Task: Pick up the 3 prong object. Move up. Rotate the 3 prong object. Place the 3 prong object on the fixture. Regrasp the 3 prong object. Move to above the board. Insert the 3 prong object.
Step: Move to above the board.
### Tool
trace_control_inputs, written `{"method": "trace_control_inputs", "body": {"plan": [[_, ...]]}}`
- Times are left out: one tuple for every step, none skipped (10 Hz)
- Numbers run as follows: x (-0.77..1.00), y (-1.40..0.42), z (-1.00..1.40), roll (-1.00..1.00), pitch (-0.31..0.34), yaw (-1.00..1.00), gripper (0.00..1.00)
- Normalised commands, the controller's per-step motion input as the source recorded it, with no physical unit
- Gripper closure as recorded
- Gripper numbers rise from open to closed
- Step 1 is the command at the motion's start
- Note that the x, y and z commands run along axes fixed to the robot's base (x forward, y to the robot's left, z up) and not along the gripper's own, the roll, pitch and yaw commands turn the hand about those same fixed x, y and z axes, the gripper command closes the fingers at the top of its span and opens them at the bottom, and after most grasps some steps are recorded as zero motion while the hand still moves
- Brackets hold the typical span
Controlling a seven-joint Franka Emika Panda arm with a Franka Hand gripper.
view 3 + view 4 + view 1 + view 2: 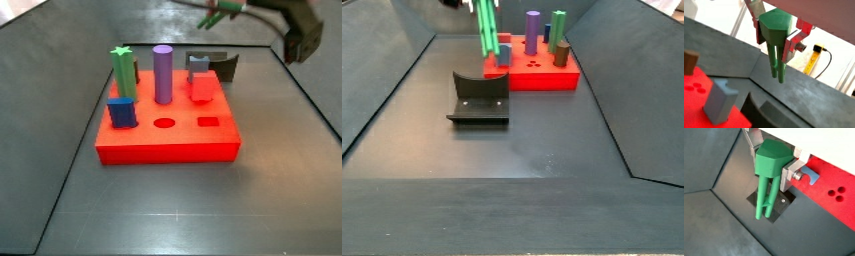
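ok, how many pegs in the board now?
6: green star post, brown cylinder and purple cylinder at rear, blue block before the post, red block and grey block beside the purple cylinder. Pincer holds the 3 prong object aloft, off the board.

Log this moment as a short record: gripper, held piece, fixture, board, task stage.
gripper: raised above the floor in a wrist view, silver fingers shut on the piece's green head
held piece: 3 prong object, prongs hanging down, touching nothing
fixture: dark L-shaped bracket on the floor, nothing on it; directly under the prongs in a wrist view
board: red slab with pegs standing in it; round hole and square hole empty
task stage: piece lifted off the fixture, not yet placed in the board
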Motion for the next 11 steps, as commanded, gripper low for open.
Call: {"method": "trace_control_inputs", "body": {"plan": [[-0.01,-0.17,1.00,-0.01,0.009,0.17,1.00],[-0.01,-0.15,1.00,-0.02,-0.008,0.13,1.00],[-0.01,-0.15,1.00,-0.02,-0.012,0.11,1.00],[-0.01,-0.13,1.00,-0.02,-0.011,0.08,1.00],[-0.01,-0.12,1.00,-0.02,-0.002,0.05,1.00],[0.00,-0.10,1.00,-0.03,0.015,0.03,1.00],[0.00,-0.10,1.00,-0.03,0.028,0.02,1.00],[0.01,-0.08,1.00,-0.04,0.061,0.01,1.00],[0.01,-0.07,0.94,-0.04,0.079,0.01,1.00],[0.01,-0.04,0.68,-0.04,0.105,0.02,1.00],[0.01,-0.03,0.57,-0.05,0.115,0.03,1.00]]}}
